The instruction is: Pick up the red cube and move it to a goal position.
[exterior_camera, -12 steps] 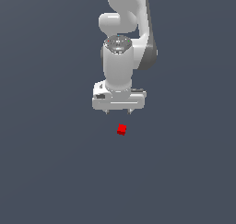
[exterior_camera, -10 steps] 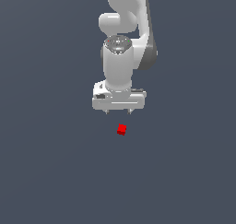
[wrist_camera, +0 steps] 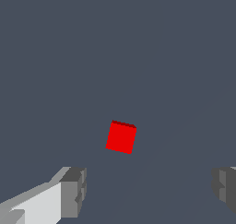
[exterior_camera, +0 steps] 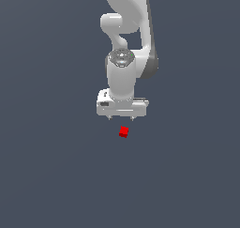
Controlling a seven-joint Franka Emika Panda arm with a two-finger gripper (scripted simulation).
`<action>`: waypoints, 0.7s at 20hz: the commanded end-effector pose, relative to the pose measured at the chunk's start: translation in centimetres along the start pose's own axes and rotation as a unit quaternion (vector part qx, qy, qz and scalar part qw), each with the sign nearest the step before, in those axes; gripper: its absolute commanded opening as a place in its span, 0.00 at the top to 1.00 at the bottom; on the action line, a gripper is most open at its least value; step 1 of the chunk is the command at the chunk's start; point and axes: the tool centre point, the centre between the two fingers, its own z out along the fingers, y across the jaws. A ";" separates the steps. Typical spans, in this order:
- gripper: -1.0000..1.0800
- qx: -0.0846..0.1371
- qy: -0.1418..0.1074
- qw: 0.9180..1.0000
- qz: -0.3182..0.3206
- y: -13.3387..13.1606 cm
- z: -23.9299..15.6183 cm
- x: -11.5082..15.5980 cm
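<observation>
The red cube [exterior_camera: 123, 132] is tiny and bright red, and it rests on the flat dark grey surface just below my white gripper [exterior_camera: 121, 117] in the exterior view. The gripper points downward and stands open, its two short fingertips [exterior_camera: 109, 116] set far apart with nothing between them. In the wrist view the red cube [wrist_camera: 121, 137] lies turned slightly askew ahead of the gap between the two grey fingers [wrist_camera: 73, 192]. The gripper [wrist_camera: 150, 191] does not touch the cube.
A uniform dark grey surface [exterior_camera: 56, 175] fills both views. The white arm [exterior_camera: 129, 30] rises from the gripper toward the top of the exterior view. No other objects show.
The gripper has clearly moved, coming down the picture and closer to the cube. The cube stays where it was.
</observation>
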 end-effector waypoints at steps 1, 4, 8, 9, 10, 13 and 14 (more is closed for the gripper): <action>0.04 -0.001 -0.002 1.000 0.015 -0.2 1.8 -0.1; 0.04 -0.002 -0.004 0.999 0.037 -0.5 4.4 -0.3; 0.04 -0.003 -0.007 0.998 0.068 -0.9 8.1 -0.4; 0.04 -0.003 -0.008 0.997 0.074 -1.0 8.9 -0.4; 0.04 -0.003 -0.009 0.997 0.080 -1.1 9.6 -0.4; 0.04 -0.004 -0.010 0.995 0.095 -1.3 11.4 -0.5; 0.04 -0.004 -0.011 0.995 0.099 -1.3 11.8 -0.5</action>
